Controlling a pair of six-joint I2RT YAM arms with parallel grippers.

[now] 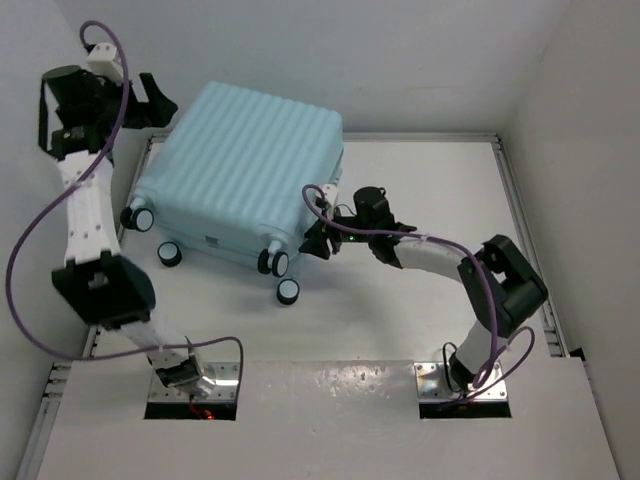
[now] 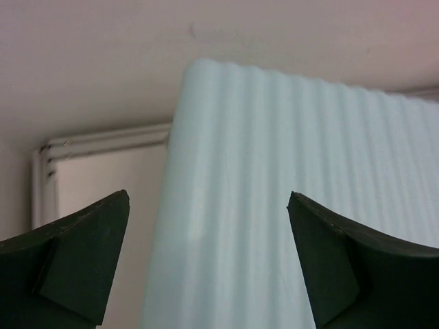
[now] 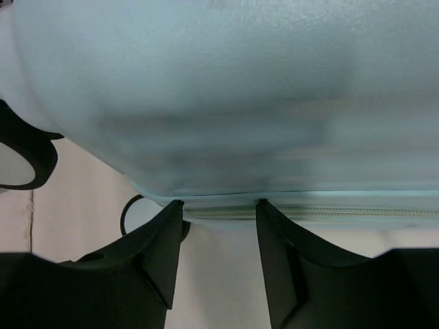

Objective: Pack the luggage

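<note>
The luggage [image 1: 240,170], a pale light-blue ribbed suitcase, lies closed on the table at the back left, with its wheels [image 1: 273,262] facing the near side. My left gripper [image 1: 160,100] is open and empty above the case's far-left corner; the left wrist view shows the ribbed shell [image 2: 274,171] between and beyond my left gripper [image 2: 209,199]. My right gripper [image 1: 318,238] is open at the case's near-right corner. In the right wrist view my right gripper [image 3: 219,204] has its tips at the zipper seam [image 3: 343,212] under the shell [image 3: 226,103].
The white table has a raised metal rim [image 1: 520,200] on its right side and white walls behind it. One wheel [image 1: 288,291] sits just near of my right gripper. A black wheel [image 3: 20,154] shows at the left of the right wrist view.
</note>
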